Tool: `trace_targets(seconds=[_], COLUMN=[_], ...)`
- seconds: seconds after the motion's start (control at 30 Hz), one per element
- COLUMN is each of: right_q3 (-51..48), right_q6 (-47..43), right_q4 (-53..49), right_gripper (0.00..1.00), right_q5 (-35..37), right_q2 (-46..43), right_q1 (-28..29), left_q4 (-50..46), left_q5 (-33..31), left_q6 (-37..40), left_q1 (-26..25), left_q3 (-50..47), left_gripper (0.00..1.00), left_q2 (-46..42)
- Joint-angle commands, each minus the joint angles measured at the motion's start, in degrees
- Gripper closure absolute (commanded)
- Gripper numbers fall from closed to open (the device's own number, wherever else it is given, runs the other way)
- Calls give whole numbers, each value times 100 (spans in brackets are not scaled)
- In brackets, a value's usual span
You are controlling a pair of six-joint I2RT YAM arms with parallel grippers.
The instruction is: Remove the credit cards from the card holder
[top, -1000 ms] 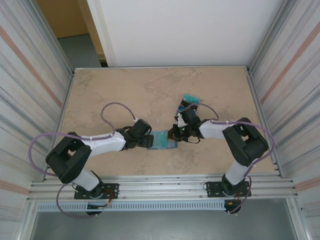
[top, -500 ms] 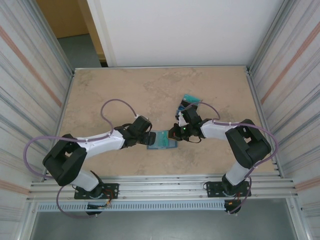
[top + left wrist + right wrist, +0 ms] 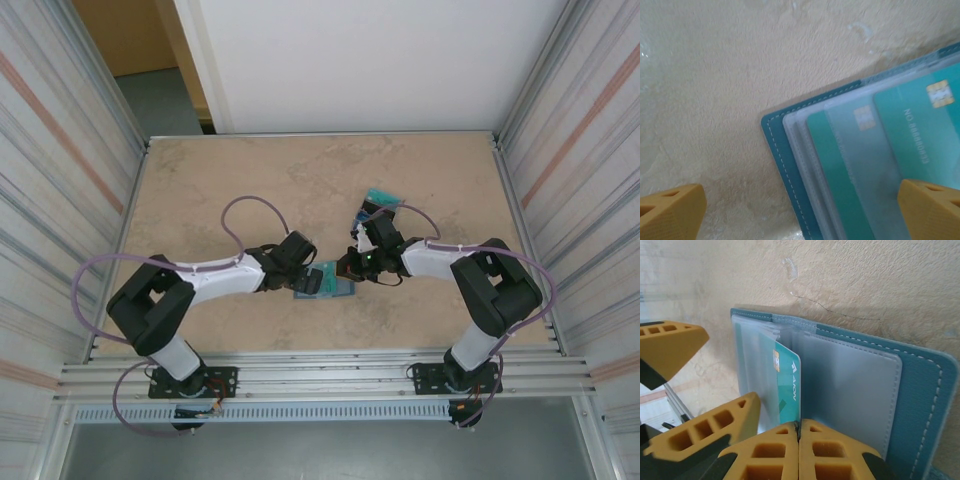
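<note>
at the card holder (image 3: 330,285) edge — right hand (image 3: 799,432) clamped on a credit card (image 3: 788,385), left hand (image 3: 800,207) apart

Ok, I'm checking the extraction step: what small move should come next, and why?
Probably the right gripper should draw back slowly: it seems shut on a teal card already partly out of a card holder sleeve.

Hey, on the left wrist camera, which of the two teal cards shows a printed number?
The right-hand card, number running below its gold chip; the left card lies half under a frosted sleeve.
</note>
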Motion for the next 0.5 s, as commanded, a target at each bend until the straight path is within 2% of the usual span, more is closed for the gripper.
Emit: trace_targets(seconds=[0.0, 0.23, 0.47], right_q3=[-109, -274, -765], right_q6=[18, 219, 819], right_q4=[84, 582, 1940], right_gripper=[92, 82, 78], right_q5=[-81, -220, -529], right_q2=[-74, -3, 94], right_q1=[-22, -34, -26], left_q4=[-232, -505, -556], left_q5=[-2, -78, -1], left_q6=[176, 145, -61], left_q1=[-22, -25, -26], left_q3=[165, 302, 197], left_gripper=[1, 1, 1], left_q2=[96, 307, 330])
